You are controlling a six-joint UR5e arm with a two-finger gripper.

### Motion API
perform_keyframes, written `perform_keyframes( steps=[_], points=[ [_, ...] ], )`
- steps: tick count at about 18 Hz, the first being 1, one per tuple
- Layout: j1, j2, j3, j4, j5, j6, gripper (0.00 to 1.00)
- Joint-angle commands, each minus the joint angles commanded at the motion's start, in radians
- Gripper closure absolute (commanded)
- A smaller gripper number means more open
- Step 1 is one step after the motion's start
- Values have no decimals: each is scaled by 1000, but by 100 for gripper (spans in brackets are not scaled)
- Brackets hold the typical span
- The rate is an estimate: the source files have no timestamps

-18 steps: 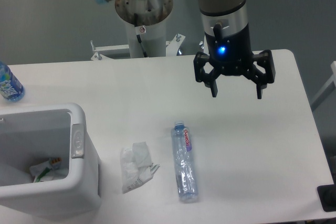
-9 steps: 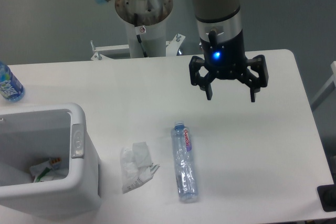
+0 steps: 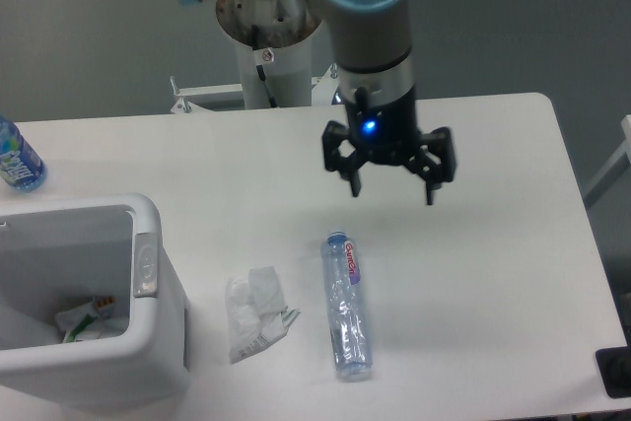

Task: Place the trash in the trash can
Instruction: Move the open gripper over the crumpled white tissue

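Note:
A slim clear plastic bottle (image 3: 346,305) with a purple-pink label lies flat on the white table, cap pointing away from me. Left of it rests a crumpled whitish-clear wrapper (image 3: 254,313). The white trash can (image 3: 148,342) stands at the front left corner, with some litter visible inside. My gripper (image 3: 392,189) hangs open in the air behind the bottle's cap end, fingers spread wide and pointing down, holding nothing.
A bottle with a blue label (image 3: 17,158) stands at the table's left edge behind the bin. The robot's base column (image 3: 268,36) rises behind the table's far edge. A dark object (image 3: 615,372) sits at the front right corner.
The gripper has travelled left and toward the front of the table, nearer the bottle, staying open. The bottle, wrapper and bin have not moved.

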Motion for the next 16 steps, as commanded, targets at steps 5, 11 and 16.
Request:
perform_keyframes(
  steps=[5, 11, 16],
  points=[
    [-71, -28, -66, 6, -38, 6, 0],
    [-98, -121, -103, 9, -95, -3, 0],
    [-107, -205, -101, 31, -106, -32, 0]
  ],
)
